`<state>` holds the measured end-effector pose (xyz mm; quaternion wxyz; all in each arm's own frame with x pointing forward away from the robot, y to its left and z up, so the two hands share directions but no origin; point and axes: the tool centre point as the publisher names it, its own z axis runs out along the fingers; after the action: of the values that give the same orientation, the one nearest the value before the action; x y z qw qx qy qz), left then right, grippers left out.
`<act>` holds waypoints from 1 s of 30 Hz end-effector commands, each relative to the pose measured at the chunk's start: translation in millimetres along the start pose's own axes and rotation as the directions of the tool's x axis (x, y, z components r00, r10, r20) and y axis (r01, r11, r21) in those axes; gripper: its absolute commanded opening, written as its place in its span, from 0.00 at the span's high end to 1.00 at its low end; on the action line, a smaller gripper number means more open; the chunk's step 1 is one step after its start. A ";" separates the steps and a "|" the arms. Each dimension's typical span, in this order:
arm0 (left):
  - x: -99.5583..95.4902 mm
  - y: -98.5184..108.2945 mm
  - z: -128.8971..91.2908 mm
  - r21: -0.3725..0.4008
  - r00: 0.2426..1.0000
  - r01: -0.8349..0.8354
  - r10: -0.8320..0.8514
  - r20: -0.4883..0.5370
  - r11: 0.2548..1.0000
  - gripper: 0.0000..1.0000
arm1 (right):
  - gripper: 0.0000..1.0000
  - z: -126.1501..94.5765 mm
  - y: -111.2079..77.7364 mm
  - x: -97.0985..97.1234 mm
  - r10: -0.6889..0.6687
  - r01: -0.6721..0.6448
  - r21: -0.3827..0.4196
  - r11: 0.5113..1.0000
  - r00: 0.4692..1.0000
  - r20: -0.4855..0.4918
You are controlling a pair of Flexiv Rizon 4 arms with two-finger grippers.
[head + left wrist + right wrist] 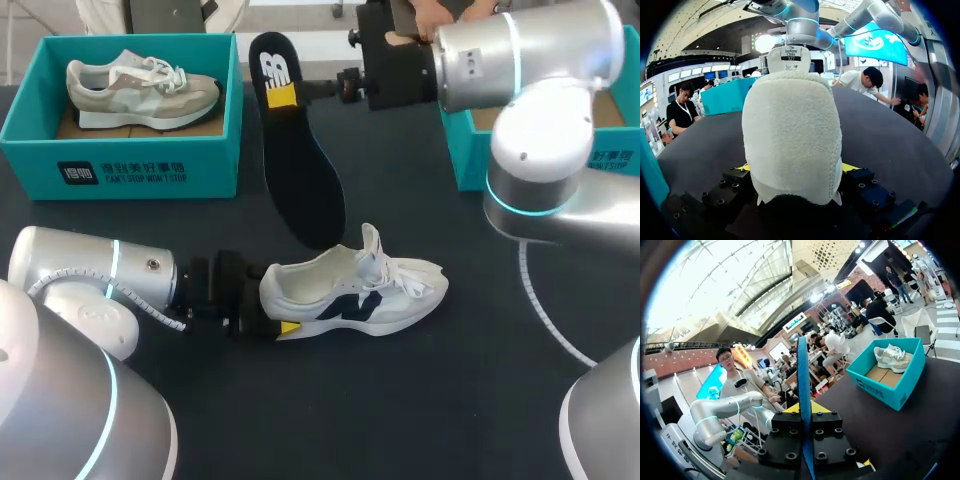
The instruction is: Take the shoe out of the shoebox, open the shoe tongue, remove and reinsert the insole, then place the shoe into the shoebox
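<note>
1. The left gripper point(272, 303) is spread wide and clamped on the heel of the white shoe point(360, 290); the shoe lies on the table point(420, 400), toe away from the fingers.
2. The right gripper point(283, 95) is pinched nearly closed on the insole point(300, 170); its far end is near the white shoe's collar.
3. Two shoes, one insole, two boxes; the grey shoe point(140, 88) sits in the left box point(120, 165); the right box point(470, 150) is mostly hidden.

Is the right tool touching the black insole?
Touching. The right wrist view shows the insole edge-on, pinched from both sides by the right tool.
</note>
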<state>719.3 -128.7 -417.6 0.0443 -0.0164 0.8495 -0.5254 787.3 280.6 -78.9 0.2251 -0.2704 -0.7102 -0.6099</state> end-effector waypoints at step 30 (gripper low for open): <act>1.5 1.4 2.2 -0.003 1.000 0.000 0.000 0.000 1.000 1.00 | 1.00 -42.7 -8.3 46.8 0.010 -0.011 -0.076 0.997 1.000 -0.010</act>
<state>719.3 -128.8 -417.6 0.0443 -0.0163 0.8495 -0.5254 744.4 258.2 -55.9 0.2151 -0.2834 -0.6791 -0.6420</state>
